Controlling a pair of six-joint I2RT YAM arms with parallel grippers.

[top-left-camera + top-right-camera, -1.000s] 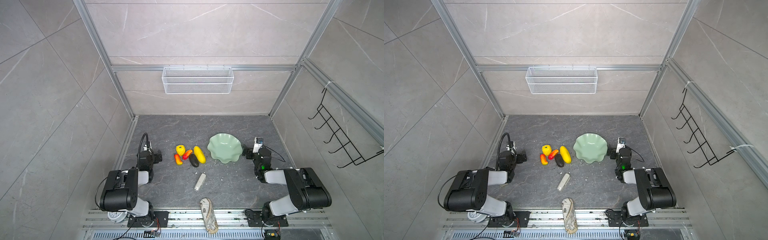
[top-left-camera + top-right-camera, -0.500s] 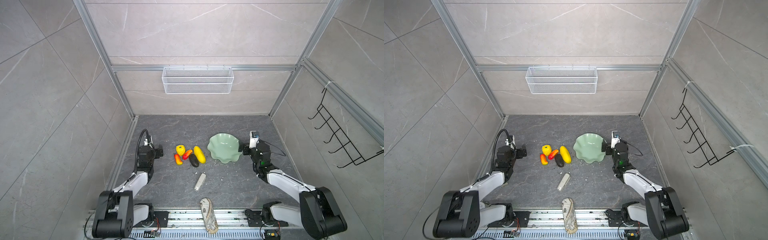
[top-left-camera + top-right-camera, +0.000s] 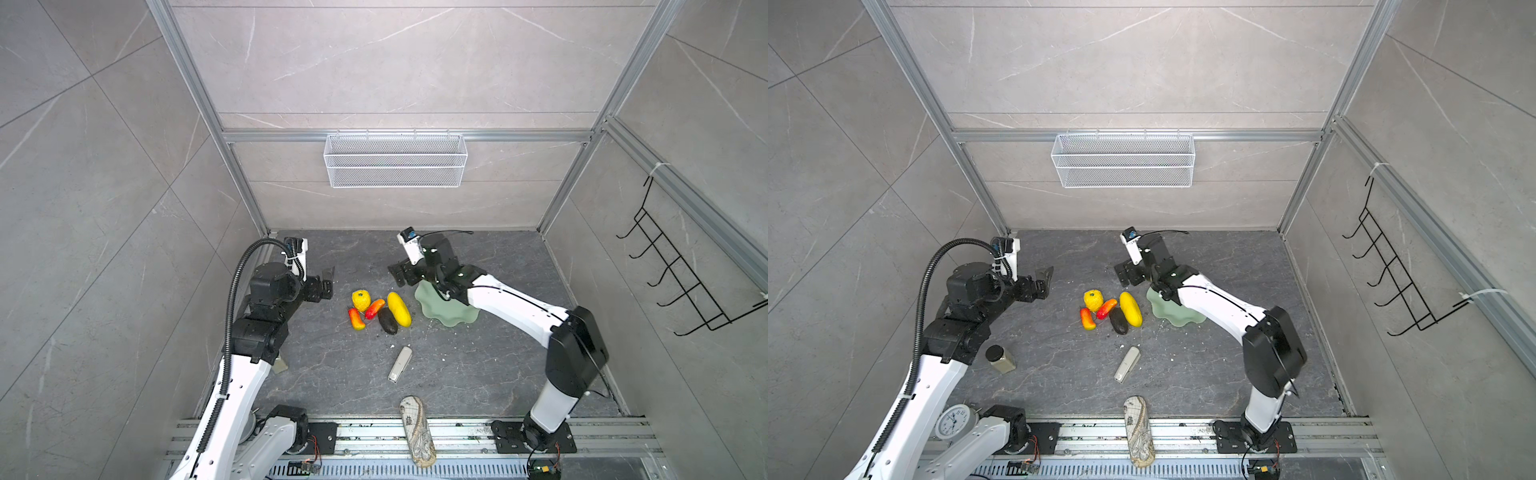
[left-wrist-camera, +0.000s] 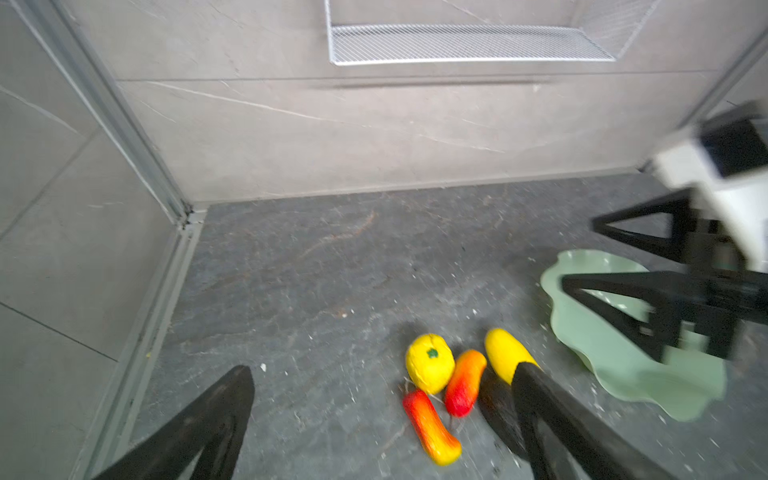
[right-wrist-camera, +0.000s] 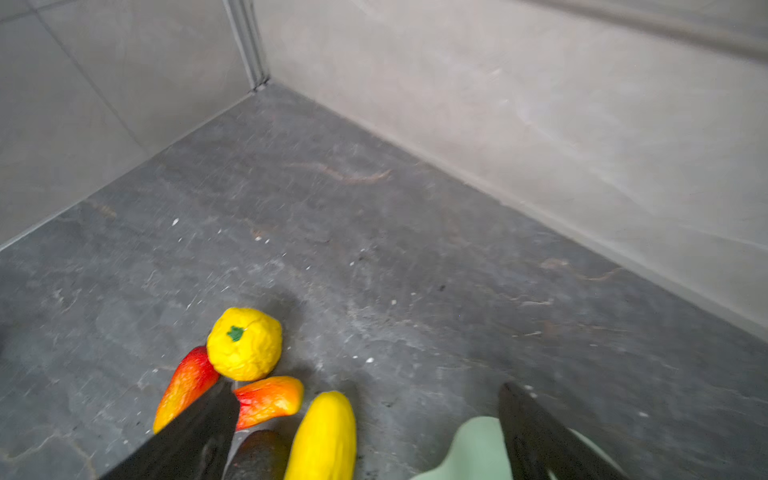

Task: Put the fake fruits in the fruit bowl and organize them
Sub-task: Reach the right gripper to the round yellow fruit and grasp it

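Left of the fruit bowl point(image 3: 451, 318), whose far part the right arm point(image 3: 511, 305) hides, the fake fruits point(image 3: 375, 308) lie clustered, the long yellow oval point(image 3: 399, 308) running near-to-far, while left gripper point(image 3: 328, 282) and right gripper point(image 3: 400, 275) stand wide open, empty.

Both top views look steeply down from high at the front, sharing the whole desk point(image 3: 332, 374). Each wrist camera sits low and close behind its jaws; both catch the fake fruits point(image 4: 430, 368)
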